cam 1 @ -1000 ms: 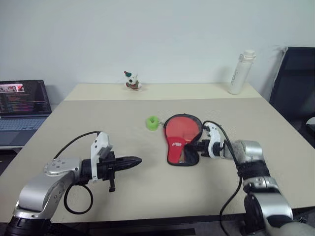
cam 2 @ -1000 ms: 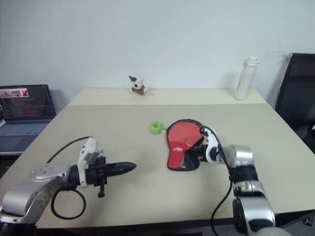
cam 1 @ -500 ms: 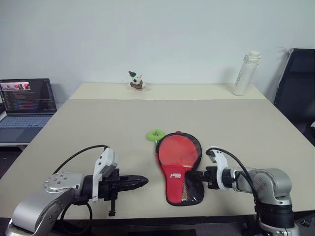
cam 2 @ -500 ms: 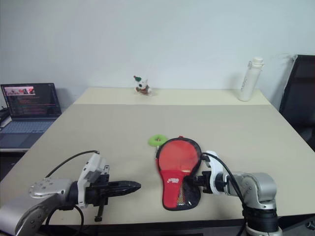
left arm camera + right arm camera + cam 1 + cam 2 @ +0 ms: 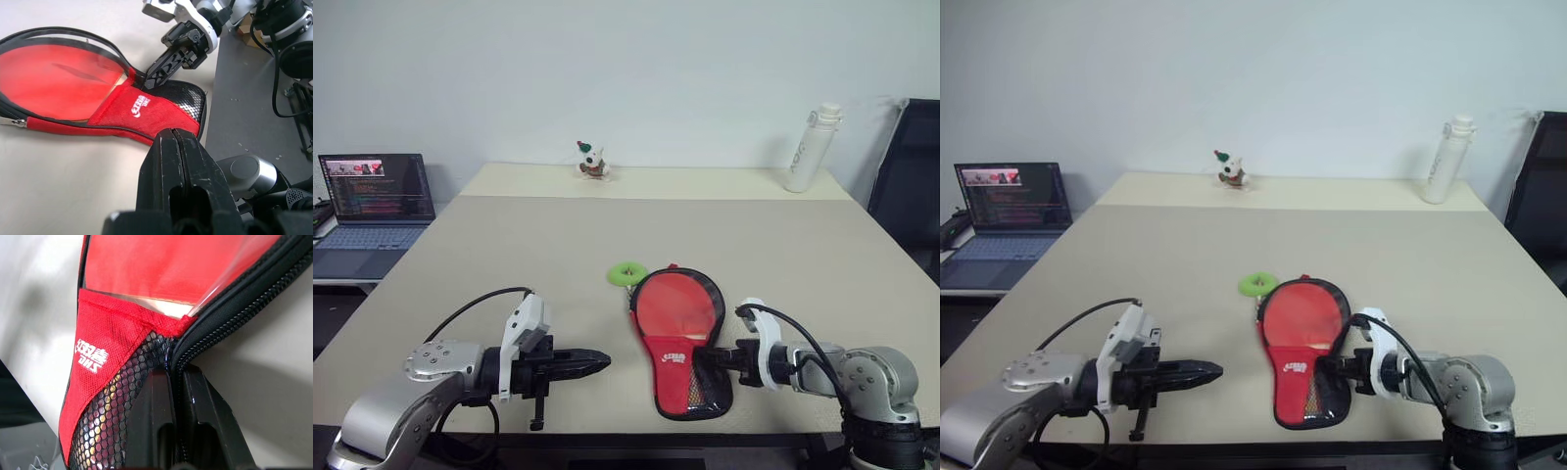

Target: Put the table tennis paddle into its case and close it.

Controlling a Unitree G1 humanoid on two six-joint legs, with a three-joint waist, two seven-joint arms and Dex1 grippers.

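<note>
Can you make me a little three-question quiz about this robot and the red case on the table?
1. True or false: the right gripper pinches the edge of the case.
2. What lies on the table just beyond the case? A) a green ring B) a blue ball C) a spoon
3. Fill in: the left gripper is shut and holds ____.

Key:
1. True; the right wrist view shows its fingers closed on the zip edge.
2. A, the green ring.
3. Nothing.
</note>
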